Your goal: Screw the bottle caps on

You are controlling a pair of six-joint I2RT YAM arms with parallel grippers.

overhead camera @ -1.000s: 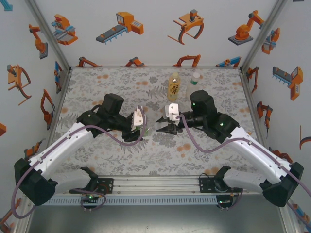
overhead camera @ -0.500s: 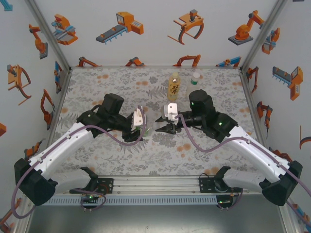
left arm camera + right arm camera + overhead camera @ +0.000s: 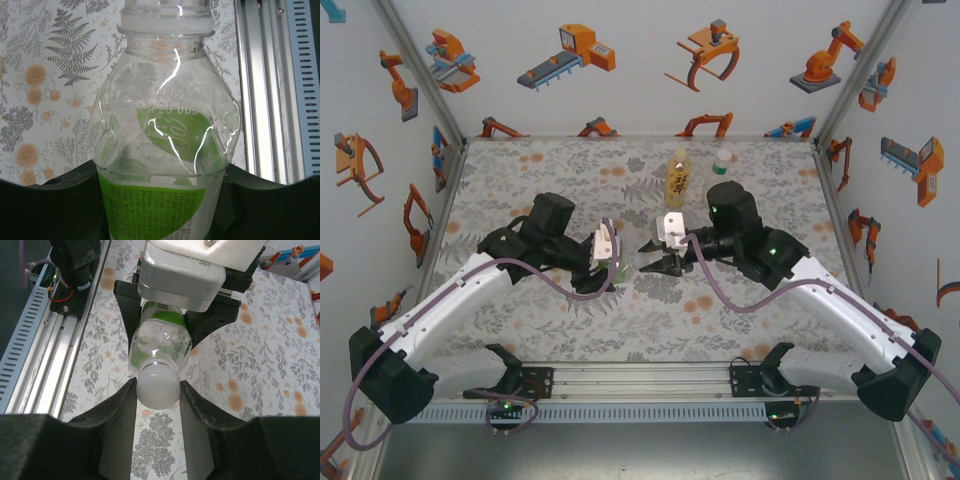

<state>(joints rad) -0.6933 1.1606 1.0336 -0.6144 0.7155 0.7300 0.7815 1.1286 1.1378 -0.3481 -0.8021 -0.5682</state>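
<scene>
**Landmark: the clear plastic bottle with a white-and-green label [image 3: 621,262], held above the middle of the floral-printed bench [image 3: 520,190].**

Nearest the viewer, well in front of the landmark bottle, an aluminium rail [image 3: 640,380] runs along the bench edge and carries both arm bases. From there the white-shelled left arm [image 3: 450,300] rises towards the bottle from its left. The white-shelled right arm [image 3: 830,300] rises towards it from its right.

The bottle [image 3: 165,145] is held tilted, clear of the bench, with its mouth turned up towards the right arm. The left jaws are pressed against its labelled lower body, one dark finger [image 3: 50,200] on each side, pinching it firmly. In the left wrist view the shoulder and neck are bare, and the rail [image 3: 265,85] lies beyond the bottle's right side.

At the bottle's mouth end sits a white round plastic cap [image 3: 157,385], in line with the neck. The right jaws pinch this cap, a finger [image 3: 122,405] touching it on either flank. How far the cap is seated on the threads cannot be told. Behind the cap, the bottle body [image 3: 160,340] runs back into the left jaws.

Well beyond the landmark bottle, near the back wall, stands a yellow plastic bottle with a yellow label [image 3: 680,180], upright. Just to its right stands a short green-tinted bottle [image 3: 722,164], also upright, with a white top.
</scene>
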